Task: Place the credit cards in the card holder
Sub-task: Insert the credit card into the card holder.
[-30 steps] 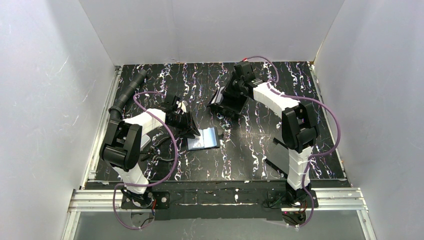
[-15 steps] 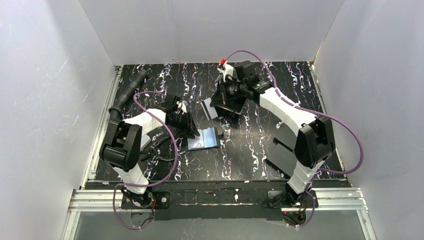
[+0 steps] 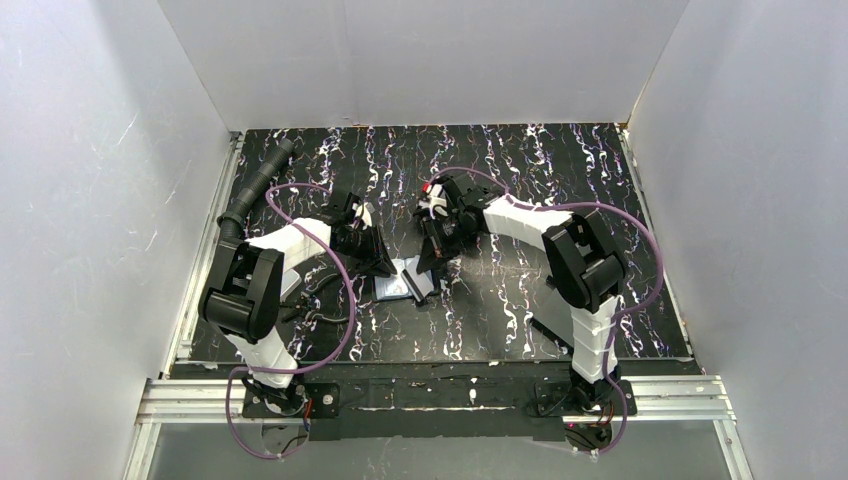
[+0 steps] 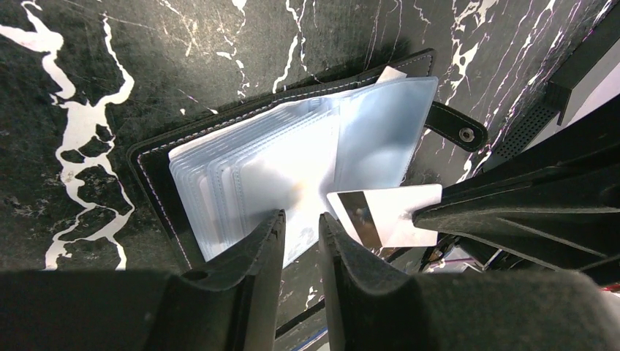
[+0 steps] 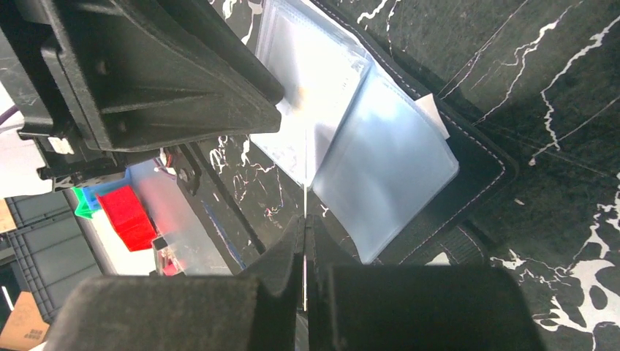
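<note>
The right gripper [image 5: 303,228] is clamped on a thin white card [image 4: 387,213] with a dark stripe, its corner over the clear glossy sleeves [image 4: 292,157]. The left gripper [image 4: 301,228], jaws a narrow gap apart, presses its tips on these sleeves. The black stitched card holder [image 3: 405,283] lies open near the middle of the worktop [image 3: 520,300]. One second ago the right gripper was farther back. The worktop is black with white veins, and the walls [image 3: 420,60] are white.

The left arm [image 3: 290,240] and right arm [image 3: 520,218] have white links with bulky black joints. Purple cables [image 3: 350,300] loop loosely along both.
</note>
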Tool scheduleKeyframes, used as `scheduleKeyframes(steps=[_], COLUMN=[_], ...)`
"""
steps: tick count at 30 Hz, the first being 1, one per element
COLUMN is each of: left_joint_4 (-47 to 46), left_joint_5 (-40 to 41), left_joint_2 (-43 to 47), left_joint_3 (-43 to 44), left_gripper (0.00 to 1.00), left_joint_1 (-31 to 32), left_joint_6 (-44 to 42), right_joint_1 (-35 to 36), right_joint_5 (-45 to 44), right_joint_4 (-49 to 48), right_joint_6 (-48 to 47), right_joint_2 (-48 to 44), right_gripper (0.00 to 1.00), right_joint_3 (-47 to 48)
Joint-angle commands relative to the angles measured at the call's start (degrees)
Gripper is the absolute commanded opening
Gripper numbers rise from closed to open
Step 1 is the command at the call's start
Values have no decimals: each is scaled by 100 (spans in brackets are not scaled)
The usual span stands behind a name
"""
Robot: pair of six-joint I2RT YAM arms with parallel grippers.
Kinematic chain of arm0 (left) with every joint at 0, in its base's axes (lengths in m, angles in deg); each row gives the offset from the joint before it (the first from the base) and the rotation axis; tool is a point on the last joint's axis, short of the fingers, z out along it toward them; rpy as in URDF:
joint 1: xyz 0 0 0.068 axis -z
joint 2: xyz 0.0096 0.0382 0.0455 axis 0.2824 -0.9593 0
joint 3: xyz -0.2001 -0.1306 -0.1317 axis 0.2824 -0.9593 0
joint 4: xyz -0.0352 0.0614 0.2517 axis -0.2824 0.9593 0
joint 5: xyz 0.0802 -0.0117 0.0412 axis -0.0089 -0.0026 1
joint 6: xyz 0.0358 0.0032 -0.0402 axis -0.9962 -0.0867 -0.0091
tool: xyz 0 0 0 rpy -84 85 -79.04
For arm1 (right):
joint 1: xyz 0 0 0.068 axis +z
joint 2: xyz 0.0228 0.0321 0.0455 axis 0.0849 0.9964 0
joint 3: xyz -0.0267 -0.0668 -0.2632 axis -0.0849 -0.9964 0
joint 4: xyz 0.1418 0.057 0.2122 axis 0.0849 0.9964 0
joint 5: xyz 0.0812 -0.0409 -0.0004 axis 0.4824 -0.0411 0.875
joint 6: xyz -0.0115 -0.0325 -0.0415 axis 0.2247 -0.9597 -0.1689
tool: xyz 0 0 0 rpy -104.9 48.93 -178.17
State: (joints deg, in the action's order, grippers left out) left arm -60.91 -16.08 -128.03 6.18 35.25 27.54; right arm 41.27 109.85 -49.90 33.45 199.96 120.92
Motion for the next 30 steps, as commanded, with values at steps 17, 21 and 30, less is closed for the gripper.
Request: scheduleKeyframes(steps=[17,21,30], left_joint_4=[440,435,424], left_joint_5=[613,603,568], left_joint_2=[-95,-84,-68], left_joint_3=[-322,-331,-338], left_gripper=[23,23,23], left_joint_1=[-31,-34,-33], left_joint_6=[-186,-186,-186], right_joint_1=[-133,-142,-142], right_joint_5=[-44,1,96], right_joint_4=[-252,-378,-681], right_joint_6=[191,253,500], right_joint_2=[-161,-133,81], right_gripper=[1,1,1], right_joint_3=[-409,-468,-416])
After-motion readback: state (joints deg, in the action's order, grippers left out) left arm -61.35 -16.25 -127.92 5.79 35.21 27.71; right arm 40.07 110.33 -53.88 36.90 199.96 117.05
